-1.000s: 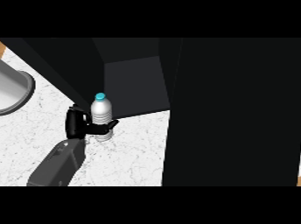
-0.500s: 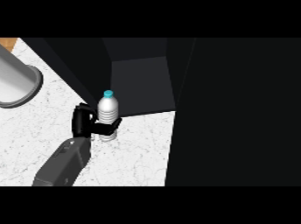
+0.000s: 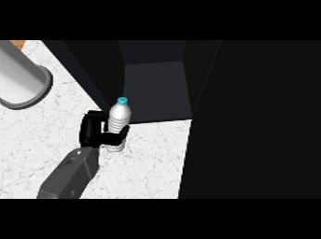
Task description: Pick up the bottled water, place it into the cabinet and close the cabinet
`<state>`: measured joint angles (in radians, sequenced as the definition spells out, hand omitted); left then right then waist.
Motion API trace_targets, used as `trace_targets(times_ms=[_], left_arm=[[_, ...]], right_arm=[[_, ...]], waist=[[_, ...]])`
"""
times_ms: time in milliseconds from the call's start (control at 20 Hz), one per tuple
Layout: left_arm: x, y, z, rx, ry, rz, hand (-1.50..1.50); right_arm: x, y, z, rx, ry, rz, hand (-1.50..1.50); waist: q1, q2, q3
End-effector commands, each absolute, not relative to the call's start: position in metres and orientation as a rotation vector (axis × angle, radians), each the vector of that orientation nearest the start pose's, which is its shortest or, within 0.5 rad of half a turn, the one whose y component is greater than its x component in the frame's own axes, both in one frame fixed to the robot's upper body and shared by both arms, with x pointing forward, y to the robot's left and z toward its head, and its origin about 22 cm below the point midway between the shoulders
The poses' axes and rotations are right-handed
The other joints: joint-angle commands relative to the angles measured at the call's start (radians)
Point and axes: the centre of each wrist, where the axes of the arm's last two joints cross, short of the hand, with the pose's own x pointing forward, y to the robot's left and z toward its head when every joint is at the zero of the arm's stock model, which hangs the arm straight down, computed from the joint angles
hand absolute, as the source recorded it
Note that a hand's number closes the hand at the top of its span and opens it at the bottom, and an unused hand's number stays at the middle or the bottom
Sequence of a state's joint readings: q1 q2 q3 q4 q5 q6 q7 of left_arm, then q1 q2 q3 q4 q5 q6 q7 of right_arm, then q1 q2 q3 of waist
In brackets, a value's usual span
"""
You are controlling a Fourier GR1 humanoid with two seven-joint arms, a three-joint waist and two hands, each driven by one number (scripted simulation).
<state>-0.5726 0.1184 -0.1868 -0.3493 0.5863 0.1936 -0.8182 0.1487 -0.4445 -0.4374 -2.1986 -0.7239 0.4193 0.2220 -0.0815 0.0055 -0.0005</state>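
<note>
The bottled water [image 3: 119, 117] is clear with a teal cap and stands upright just in front of the cabinet's open front. My left hand [image 3: 94, 130] is shut on it from the left, with the thumb curled round its lower half, and the forearm comes in from the lower left. The bottle's base shows below the hand, over the white marble counter [image 3: 150, 158]. The black cabinet [image 3: 156, 88] is open and its dark inner floor lies right behind the bottle. My right hand is not in view.
A broad black panel [image 3: 260, 121] fills the right half of the view, beside the cabinet's opening. A tall grey cylinder [image 3: 15, 77] with a flared base stands on the counter at the upper left. A wooden edge [image 3: 17, 45] shows behind it.
The hand and the bottle have shifted a little to the right and are about as far from the cabinet's opening as before. The grey cylinder and the counter have slid rightward in the view.
</note>
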Motion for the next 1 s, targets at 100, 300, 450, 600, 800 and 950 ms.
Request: trace_targets(times_ms=[100, 300, 450, 600, 800, 950], left_arm=[[0.349, 0.137, -0.071, -0.325, -1.808, 0.174, 1.50], [0.339, 0.135, -0.077, -0.452, -1.777, 0.167, 1.50], [0.325, 0.134, -0.085, -0.474, -1.789, 0.153, 1.50], [0.320, 0.138, -0.076, -0.517, -1.776, 0.083, -1.50], [0.294, 0.158, -0.069, -0.557, -1.757, 0.073, -1.50], [0.280, 0.175, -0.071, -0.609, -1.730, 0.072, -1.50]], right_arm=[[0.149, -0.346, 0.191, 0.214, -1.946, 0.388, 1.50], [0.144, -0.337, 0.188, 0.276, -1.909, 0.407, 1.50], [0.129, -0.317, 0.201, 0.287, -1.913, 0.421, 1.50], [0.126, -0.322, 0.203, 0.274, -1.916, 0.398, 1.50], [0.115, -0.314, 0.203, 0.265, -1.916, 0.390, 1.50], [0.110, -0.301, 0.214, 0.230, -1.932, 0.533, 1.50]], waist=[[0.009, -0.015, -0.003], [0.046, -0.021, 0.000], [0.063, -0.021, -0.001], [0.089, -0.026, 0.002], [0.095, -0.021, 0.001], [0.093, -0.024, 0.000]])
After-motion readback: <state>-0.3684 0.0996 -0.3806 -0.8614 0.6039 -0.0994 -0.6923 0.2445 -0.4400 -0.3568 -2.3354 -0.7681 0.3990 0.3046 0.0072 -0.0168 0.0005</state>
